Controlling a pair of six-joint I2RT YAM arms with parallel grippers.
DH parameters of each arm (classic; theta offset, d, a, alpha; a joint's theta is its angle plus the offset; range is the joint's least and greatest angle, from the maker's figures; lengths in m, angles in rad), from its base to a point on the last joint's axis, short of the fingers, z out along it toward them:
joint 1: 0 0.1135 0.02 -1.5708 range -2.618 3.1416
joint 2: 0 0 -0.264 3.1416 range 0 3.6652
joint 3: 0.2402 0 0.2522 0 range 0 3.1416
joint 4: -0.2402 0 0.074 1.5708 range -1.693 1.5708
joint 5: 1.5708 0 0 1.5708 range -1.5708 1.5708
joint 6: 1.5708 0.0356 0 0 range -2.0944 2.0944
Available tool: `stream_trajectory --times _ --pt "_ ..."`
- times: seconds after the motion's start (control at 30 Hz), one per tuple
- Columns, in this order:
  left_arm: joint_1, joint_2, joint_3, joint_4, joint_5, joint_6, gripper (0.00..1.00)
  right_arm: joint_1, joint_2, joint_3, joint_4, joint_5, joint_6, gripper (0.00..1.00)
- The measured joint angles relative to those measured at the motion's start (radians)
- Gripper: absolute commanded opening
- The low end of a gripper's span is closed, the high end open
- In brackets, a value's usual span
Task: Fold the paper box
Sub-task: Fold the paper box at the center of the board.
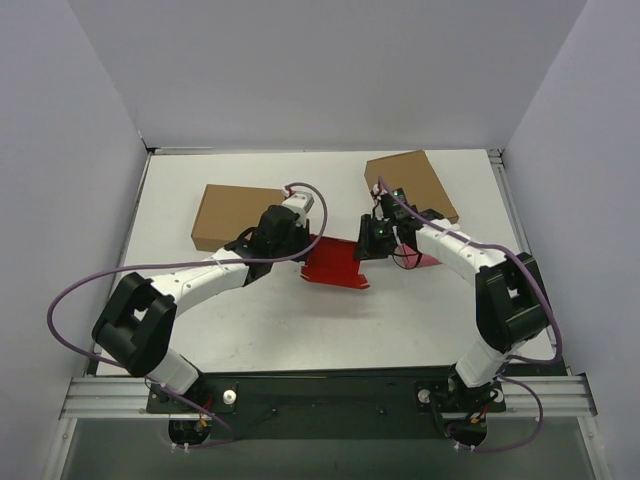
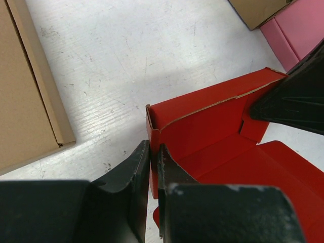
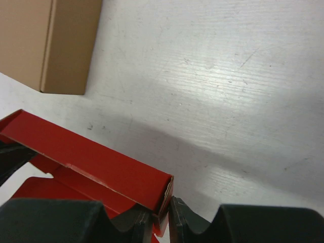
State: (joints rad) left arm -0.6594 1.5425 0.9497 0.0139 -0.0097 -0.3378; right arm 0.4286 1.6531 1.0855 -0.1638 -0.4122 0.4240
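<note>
Top view: paper box (image 1: 335,264) near centre of table (image 1: 250,320), between both grippers. Partly folded: far wall raised at 12 o'clock, floor and front panel lying flat toward 6 o'clock.

Left gripper (image 1: 310,244) at the box's 9 o'clock end, right gripper (image 1: 364,250) at its 3 o'clock end.

Left wrist view: left gripper (image 2: 154,174) pinched on the corner of the upright wall, one finger (image 2: 134,177) outside, the other inside, red card sandwiched between with no slack visible. Clamped on paper box (image 2: 212,126). Dark finger of the right gripper (image 2: 291,96) coming in at 3 o'clock of this view, at the far corner of the same wall.

Right wrist view: right gripper (image 3: 162,220) closed on the opposite end of that wall, fingertips (image 3: 182,220) on either side of the cut edge. Clamped on paper box (image 3: 91,157) as well. Wall running off toward 10 o'clock of this view.

Left brown box (image 1: 235,215) at 10 o'clock of the paper box, flat on table, near corner under the left arm. Right brown box (image 1: 412,183) at 1 o'clock, behind the right wrist. Pink box (image 1: 427,259) at 3 o'clock, mostly hidden under the right arm. Touching the red card or not: cannot tell.
</note>
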Motion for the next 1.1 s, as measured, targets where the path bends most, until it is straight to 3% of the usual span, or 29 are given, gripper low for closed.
stream_trajectory --times 0.77,1.1 --pt "-0.064 -0.008 0.093 -0.092 -0.171 0.003 0.00 0.176 0.048 0.213 -0.204 0.546 -0.033 0.00" --pt "-0.076 -0.006 0.105 -0.100 -0.177 -0.015 0.00 0.187 0.049 0.209 -0.199 0.637 -0.026 0.00"
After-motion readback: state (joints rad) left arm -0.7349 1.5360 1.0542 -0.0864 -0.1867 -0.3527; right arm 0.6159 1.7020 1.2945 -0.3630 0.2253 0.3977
